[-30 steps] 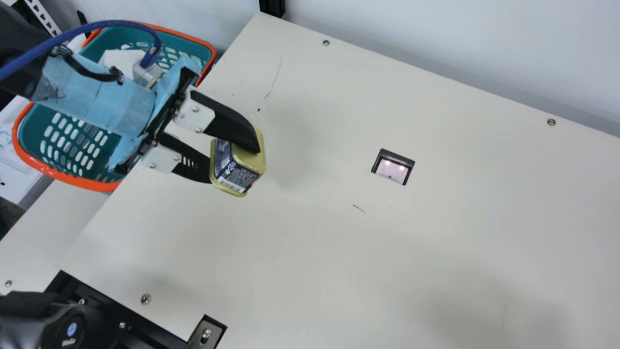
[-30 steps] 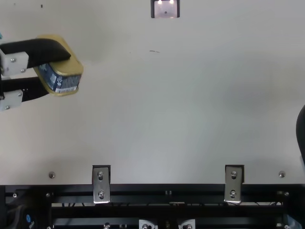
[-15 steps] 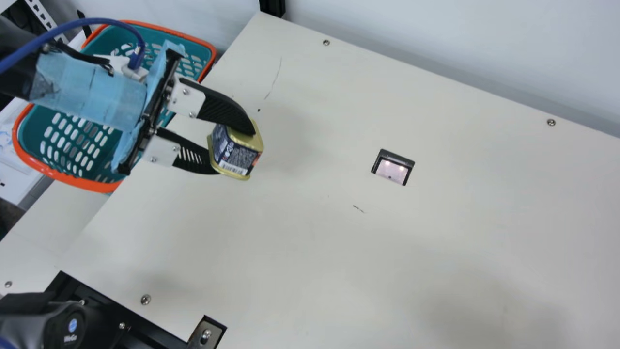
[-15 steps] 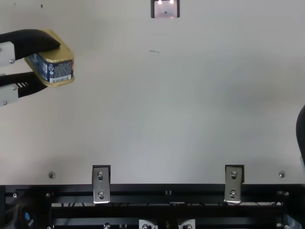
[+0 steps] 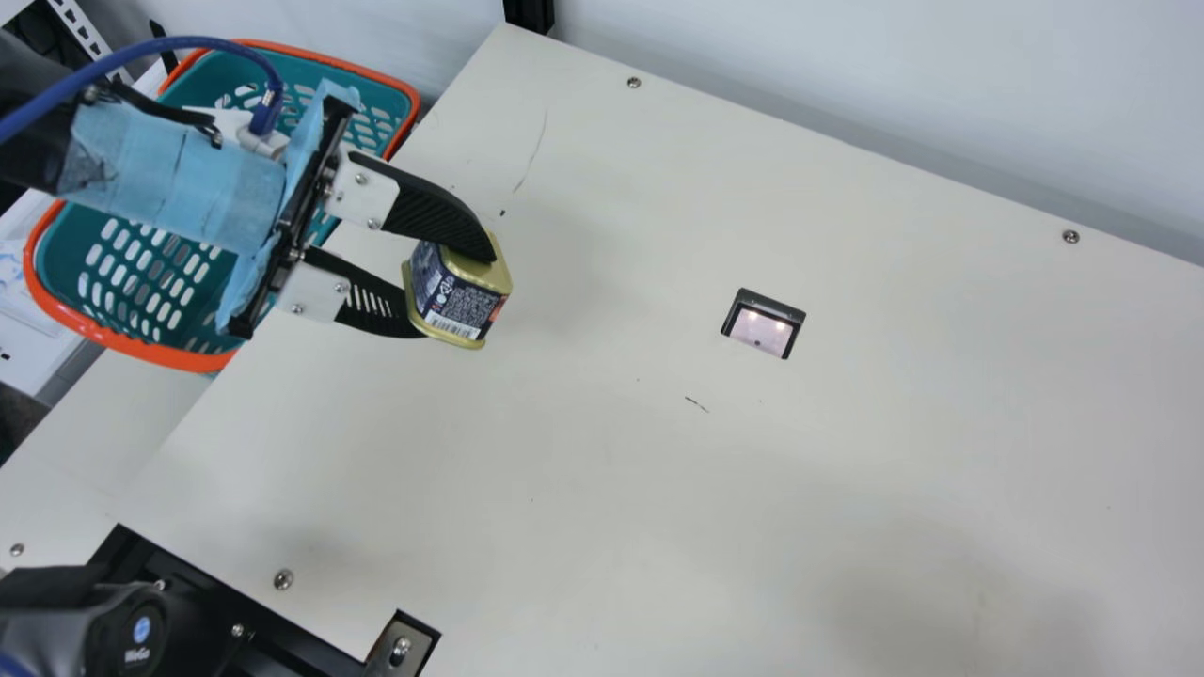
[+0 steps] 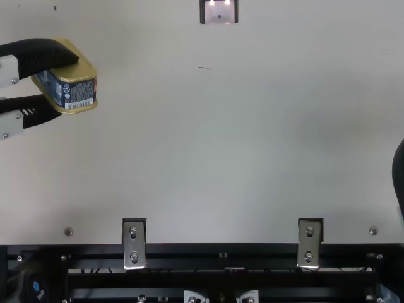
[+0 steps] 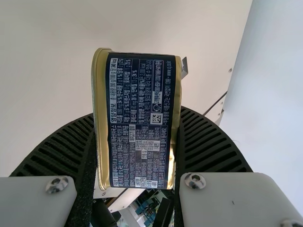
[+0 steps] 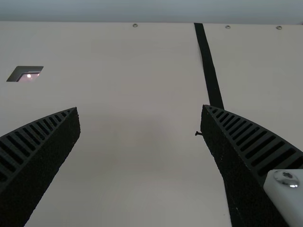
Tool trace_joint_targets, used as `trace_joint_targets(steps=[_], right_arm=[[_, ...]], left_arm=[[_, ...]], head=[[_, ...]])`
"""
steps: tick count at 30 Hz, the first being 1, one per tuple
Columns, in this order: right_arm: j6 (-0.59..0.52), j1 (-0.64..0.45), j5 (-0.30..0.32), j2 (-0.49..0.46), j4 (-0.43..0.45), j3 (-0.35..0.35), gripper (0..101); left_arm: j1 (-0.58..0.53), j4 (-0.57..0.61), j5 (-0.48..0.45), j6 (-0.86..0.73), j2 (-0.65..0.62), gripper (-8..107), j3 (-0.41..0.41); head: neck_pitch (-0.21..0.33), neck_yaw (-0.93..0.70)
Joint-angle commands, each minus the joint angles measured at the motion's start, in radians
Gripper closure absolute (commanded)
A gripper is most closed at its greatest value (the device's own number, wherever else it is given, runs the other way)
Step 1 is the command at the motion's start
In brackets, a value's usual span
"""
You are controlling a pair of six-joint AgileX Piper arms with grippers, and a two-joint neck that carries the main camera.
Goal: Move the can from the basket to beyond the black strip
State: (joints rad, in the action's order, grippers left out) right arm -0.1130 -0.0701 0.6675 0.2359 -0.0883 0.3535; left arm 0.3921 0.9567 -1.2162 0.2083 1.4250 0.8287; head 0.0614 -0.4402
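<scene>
"Along the near edge of the worktop (image 5: 658,527), what have you got?"

"A black rail (image 6: 252,254) with metal brackets (image 6: 134,243). A little farther in, at the right, is my right end effector (image 6: 399,173). Its wrist view gives me that end effector (image 8: 140,111) with the fingers spread wide and only air between them."

"And the left?"

"My left end effector (image 5: 459,296) has the can (image 5: 466,315) pinched between both ribbed fingers, tilted, over the left part of the worktop. I see gold rims and a dark blue label. The wrist behind it is wrapped in light blue tape (image 5: 226,197)."

"So the can's out of the basket?"

"Yes. The basket (image 5: 141,350), teal with an orange rim, sits past the worktop's left edge, partly behind my arm. The cutout (image 5: 762,327) lies between the can and the black strip (image 8: 210,78), which runs to the far edge."

"Beyond that?"

"A pale wall (image 5: 847,85)."
</scene>
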Motion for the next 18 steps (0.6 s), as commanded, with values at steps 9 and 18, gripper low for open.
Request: trace_joint_targets(steps=[9, 18], right_arm=[[0.000, 0.000, 0.000, 0.000, 0.000, 0.000, 0], [0.000, 0.000, 0.000, 0.000, 0.000, 0.000, 0]], left_arm=[[-0.016, -0.010, 0.017, -0.019, -0.014, 89, 0.003], [-0.116, -0.020, 0.100, -0.080, -0.099, 89, 0.021]], head=[[0.020, 0.012], [0.027, 0.163]])
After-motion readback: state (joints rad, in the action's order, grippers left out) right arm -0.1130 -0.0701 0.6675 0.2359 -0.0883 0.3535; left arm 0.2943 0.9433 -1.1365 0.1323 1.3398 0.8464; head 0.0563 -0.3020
